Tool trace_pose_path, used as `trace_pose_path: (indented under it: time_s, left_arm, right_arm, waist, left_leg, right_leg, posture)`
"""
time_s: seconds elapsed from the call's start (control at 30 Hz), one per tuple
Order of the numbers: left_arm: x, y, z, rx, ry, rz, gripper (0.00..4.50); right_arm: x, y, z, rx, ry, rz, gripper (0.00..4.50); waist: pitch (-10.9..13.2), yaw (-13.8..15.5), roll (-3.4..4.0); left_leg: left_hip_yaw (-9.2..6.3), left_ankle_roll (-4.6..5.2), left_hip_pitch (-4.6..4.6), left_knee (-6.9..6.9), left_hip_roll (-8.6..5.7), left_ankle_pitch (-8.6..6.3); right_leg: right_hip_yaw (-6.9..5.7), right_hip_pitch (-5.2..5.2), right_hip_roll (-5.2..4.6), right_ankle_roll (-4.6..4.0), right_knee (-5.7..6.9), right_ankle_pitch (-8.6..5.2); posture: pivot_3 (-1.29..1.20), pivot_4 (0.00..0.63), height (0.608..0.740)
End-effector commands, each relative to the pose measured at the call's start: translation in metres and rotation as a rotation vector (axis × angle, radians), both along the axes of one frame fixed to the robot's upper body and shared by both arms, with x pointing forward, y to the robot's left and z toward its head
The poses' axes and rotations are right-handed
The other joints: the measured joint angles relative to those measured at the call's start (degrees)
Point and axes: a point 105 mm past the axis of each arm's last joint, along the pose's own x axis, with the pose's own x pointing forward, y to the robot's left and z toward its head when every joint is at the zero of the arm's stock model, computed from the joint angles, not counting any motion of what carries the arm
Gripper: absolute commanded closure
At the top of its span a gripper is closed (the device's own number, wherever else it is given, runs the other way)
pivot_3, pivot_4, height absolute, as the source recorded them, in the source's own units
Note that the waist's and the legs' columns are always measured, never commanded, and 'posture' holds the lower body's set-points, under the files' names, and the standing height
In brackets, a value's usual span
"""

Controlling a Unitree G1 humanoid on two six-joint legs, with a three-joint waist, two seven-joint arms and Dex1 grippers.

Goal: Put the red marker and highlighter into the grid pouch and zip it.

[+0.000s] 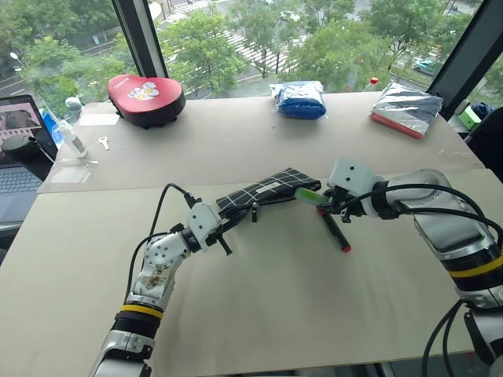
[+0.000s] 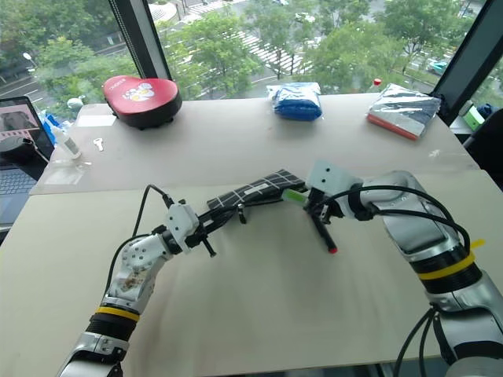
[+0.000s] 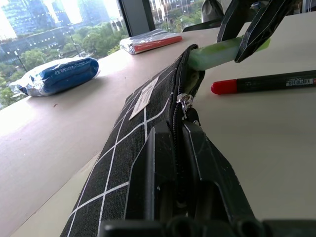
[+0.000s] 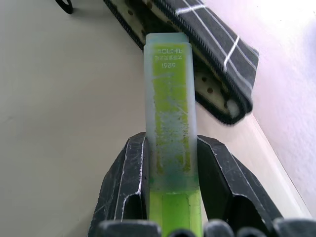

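One pouch (image 1: 263,191), one highlighter (image 1: 310,195), one marker (image 1: 335,230), two end effectors. The left end effector (image 1: 224,222) is clamped on the pouch's near end, holding it raised off the tabletop (image 1: 259,314). The right end effector (image 1: 334,206) grips the highlighter, whose pale cap sits at the pouch's open mouth. The cap carries faint print ending "1989"; the pouch bears one small white label, unreadable. The marker lies flat at 5 o'clock from the mouth, just beside the right end effector. Bare tabletop spreads toward 6 o'clock; the far edge at 12 o'clock holds one blue packet (image 1: 299,99), one silver packet (image 1: 406,109) and one red case (image 1: 146,98).
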Motion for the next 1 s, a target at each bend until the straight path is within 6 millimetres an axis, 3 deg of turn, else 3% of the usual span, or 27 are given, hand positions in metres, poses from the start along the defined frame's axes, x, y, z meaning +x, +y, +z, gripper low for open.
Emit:
trace_pose_path:
  time_s: [0.03,0.3,0.47,0.67,0.8,0.83,1.0]
  left_arm:
    - [-0.003,-0.002,0.007,-0.007,-0.042,-0.014,4.5]
    - [-0.002,-0.001,0.007,-0.009,-0.044,-0.011,4.5]
    - [-0.002,0.001,0.008,-0.011,-0.044,-0.003,4.5]
    - [-0.003,0.003,0.007,-0.012,-0.044,0.005,4.5]
    - [-0.003,0.004,0.007,-0.015,-0.046,0.011,4.5]
    - [-0.002,0.004,0.007,-0.016,-0.046,0.012,4.5]
    - [-0.001,0.004,0.007,-0.018,-0.044,0.011,4.5]
  right_arm:
    - [0.005,0.011,0.011,-0.057,-0.064,0.074,3.49]
    - [0.01,0.045,0.004,-0.205,-0.179,0.243,3.49]
    - [0.021,0.071,0.015,-0.234,-0.361,0.285,3.49]
    - [0.017,0.081,0.013,-0.309,-0.522,0.413,3.49]
    - [0.0,0.087,0.002,-0.254,-0.5,0.499,3.49]
    - [-0.003,0.085,0.0,-0.235,-0.476,0.496,2.49]
    - [0.01,0.081,0.015,-0.18,-0.549,0.41,0.99]
  waist:
    - [0.0,0.0,0.0]
    - [0.0,-0.13,0.0]
    - [0.0,-0.31,0.0]
    - [0.0,-0.16,0.0]
    - [0.0,-0.21,0.0]
    - [0.0,-0.21,0.0]
    - [0.0,-0.35,0.0]
  left_leg:
    - [0.0,0.0,0.0,0.0,0.0,0.0]
    - [0.0,0.0,0.01,0.0,0.0,0.0]
    - [0.0,-0.01,0.02,0.01,0.0,0.01]
    - [-0.01,-0.01,0.01,0.0,-0.03,0.01]
    - [-0.01,-0.01,0.03,-0.01,-0.01,0.01]
    - [-0.01,-0.01,0.03,-0.01,-0.01,0.01]
    - [0.01,-0.01,0.04,0.01,-0.01,0.01]
  right_leg:
    - [0.01,-0.01,0.0,0.0,0.0,0.0]
    - [0.0,-0.04,0.0,0.0,0.04,0.0]
    - [-0.01,-0.06,0.0,0.0,0.1,0.0]
    - [-0.05,-0.07,0.0,0.0,0.09,0.0]
    - [-0.08,-0.07,0.02,0.0,0.09,0.0]
    - [-0.08,-0.07,0.02,-0.01,0.09,0.0]
    - [-0.05,-0.06,0.02,-0.01,0.1,0.01]
  posture:
    - [0.0,0.15,0.74]
    - [0.0,0.15,0.74]
    - [0.0,0.15,0.74]
    - [0.0,0.15,0.74]
    - [0.0,0.15,0.74]
    - [0.0,0.15,0.74]
    - [0.0,0.15,0.74]
